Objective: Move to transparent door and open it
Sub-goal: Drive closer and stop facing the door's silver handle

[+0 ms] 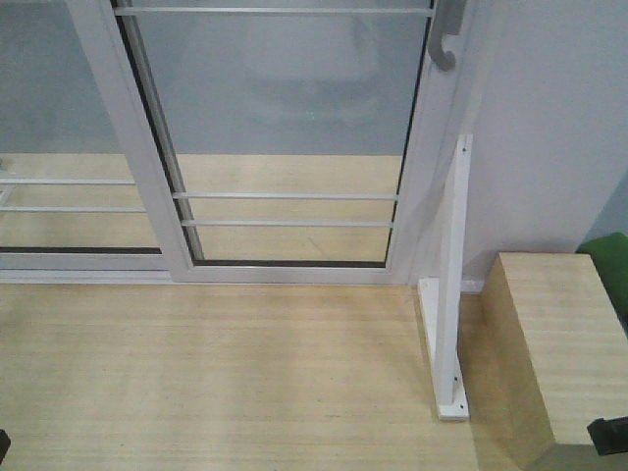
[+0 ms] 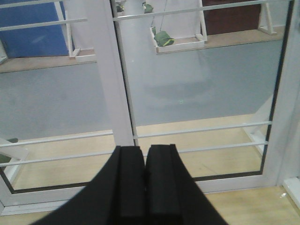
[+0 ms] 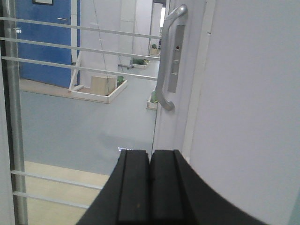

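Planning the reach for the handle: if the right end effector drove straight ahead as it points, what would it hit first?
The right end effector would likely meet the transparent door first, near the lower end of its grey handle; depth is unclear.

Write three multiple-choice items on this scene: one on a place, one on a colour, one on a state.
1. Where on the transparent door does the handle sit?
A. on the bottom rail
B. on the stile beside the plain wall
C. on the stile overlapping the other panel

2. What colour is the handle?
A. grey
B. black
C. red

3. How is the right pincer?
A. open around the handle
B. shut on the handle
C. shut, apart from the handle

Answers:
1 B: the front view shows the handle next to the wall.
2 A: it looks silvery grey against the white frame.
3 C: the pincer is closed tight below the handle and touches nothing.
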### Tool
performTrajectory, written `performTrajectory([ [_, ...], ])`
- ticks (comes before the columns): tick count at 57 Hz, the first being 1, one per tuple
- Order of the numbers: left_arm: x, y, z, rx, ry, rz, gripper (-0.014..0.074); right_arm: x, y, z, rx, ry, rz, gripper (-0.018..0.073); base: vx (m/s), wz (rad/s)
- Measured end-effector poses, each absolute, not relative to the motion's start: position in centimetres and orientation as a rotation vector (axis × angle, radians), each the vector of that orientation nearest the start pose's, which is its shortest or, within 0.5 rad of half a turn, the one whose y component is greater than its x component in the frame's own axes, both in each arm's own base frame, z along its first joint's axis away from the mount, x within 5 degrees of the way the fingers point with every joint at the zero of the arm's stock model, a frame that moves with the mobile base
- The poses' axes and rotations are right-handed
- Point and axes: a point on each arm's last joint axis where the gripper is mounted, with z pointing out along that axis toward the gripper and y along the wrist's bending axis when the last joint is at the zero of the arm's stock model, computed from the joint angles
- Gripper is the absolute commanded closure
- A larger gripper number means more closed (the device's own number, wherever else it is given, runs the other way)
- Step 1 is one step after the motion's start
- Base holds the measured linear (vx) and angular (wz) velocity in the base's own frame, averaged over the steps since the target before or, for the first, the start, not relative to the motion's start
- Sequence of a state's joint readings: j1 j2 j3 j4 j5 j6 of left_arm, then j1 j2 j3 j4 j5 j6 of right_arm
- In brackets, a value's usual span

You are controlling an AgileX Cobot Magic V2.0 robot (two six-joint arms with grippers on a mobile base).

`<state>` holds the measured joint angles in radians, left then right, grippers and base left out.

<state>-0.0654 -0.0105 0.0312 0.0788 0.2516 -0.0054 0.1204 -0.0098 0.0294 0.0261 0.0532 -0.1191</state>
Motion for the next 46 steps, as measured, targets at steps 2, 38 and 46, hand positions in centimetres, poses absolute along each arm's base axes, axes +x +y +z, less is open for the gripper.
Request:
performTrajectory([
  [2, 5.54, -0.18, 18.05, 0.105, 1.752, 0.021, 0.0603, 5.65, 0.7, 19.89, -0.167, 1.547, 0.023, 0.0568, 0.38, 0.27],
  [38, 5.54, -0.18, 18.05, 0.105, 1.752, 0.021, 0.0603, 5.65, 0.7, 19.89, -0.167, 1.547, 0.023, 0.0568, 0.31, 0.01],
  [46, 5.54, -0.18, 18.05, 0.11, 1.752, 0.025, 0.0603, 5.65, 0.7, 19.89, -0.167, 1.547, 0.023, 0.0568, 0.17, -0.07],
])
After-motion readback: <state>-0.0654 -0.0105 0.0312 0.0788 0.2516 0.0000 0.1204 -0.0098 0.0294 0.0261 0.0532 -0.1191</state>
